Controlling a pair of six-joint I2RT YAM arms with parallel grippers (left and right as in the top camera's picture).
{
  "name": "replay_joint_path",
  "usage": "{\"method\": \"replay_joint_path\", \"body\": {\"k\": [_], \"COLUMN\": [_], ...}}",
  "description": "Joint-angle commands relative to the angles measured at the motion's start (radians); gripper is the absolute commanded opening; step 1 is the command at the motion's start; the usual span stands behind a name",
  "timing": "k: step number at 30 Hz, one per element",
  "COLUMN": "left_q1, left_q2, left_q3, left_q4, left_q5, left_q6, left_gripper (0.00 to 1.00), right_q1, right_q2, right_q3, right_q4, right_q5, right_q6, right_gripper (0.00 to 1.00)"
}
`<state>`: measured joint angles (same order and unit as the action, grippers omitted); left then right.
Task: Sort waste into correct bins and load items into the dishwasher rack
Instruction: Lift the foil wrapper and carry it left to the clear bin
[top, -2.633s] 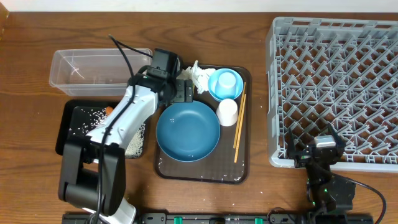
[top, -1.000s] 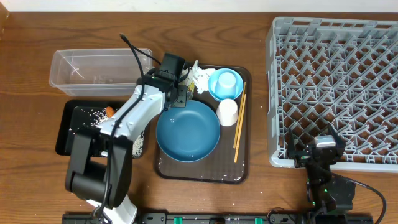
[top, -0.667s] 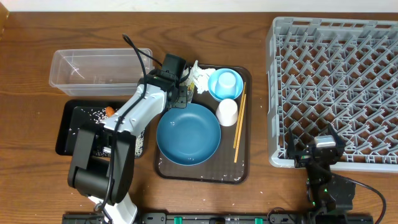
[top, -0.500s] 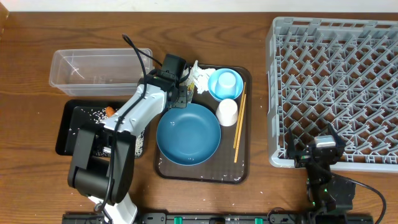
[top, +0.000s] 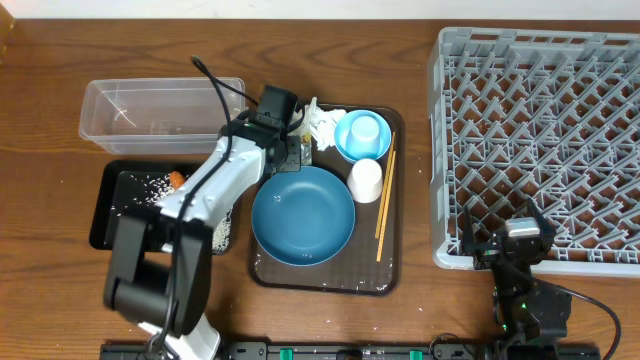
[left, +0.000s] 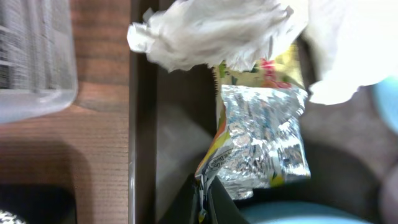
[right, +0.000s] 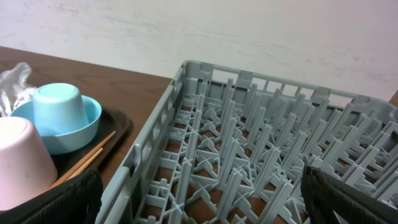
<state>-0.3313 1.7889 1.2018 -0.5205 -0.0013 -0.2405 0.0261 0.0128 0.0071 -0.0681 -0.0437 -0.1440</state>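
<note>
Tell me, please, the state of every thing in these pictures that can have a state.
left pincer: shut on a corner of the wrapper
right pincer: open, holding nothing
wrapper: crinkled, resting on the brown tray
tissue: crumpled, on the brown tray
black tray: holds rice and carrot
blue dish: upright, nothing in it
white cup: appears upside down
dishwasher rack: no dishes in it

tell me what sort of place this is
Probably a robot test bench staged as a dish-clearing station, not a real kitchen: a grey dishwasher rack sits on a plain wooden table beside a brown tray holding a blue dish, and a robot arm reaches over it.
</note>
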Motion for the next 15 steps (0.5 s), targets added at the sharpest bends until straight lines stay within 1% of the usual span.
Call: {"method": "replay_joint_path", "body": {"k": [1,5,9,15], "left_q1": [0.0,0.0,0.0,0.001], "left_q2": [-0.105,-0.203,-0.286,-0.346], "left_q3": [0.001,0.001,0.001,0.001], "left_q4": [-0.011,-0.045,-0.114,-0.175], "left_q5": [0.019,0.019,0.019,0.019], "left_q6": [-0.035,-0.053,-0.053,-0.053], "left_gripper": [0.06,0.06,0.06,0.06], "right_q1": [0.014,0.014,0.014,0.014], "right_q2": [-0.002,-0.002,-0.002,-0.002], "right_q3": [-0.001,-0.001,-0.001,-0.001], "right_q4": [-0.004,-0.004,-0.004,-0.004], "right_q5": [0.01,0.01,0.01,0.01], "right_q6": [-0.01,-0.01,-0.01,-0.01], "right_gripper": [0.99,0.99,0.99,0.99]}}
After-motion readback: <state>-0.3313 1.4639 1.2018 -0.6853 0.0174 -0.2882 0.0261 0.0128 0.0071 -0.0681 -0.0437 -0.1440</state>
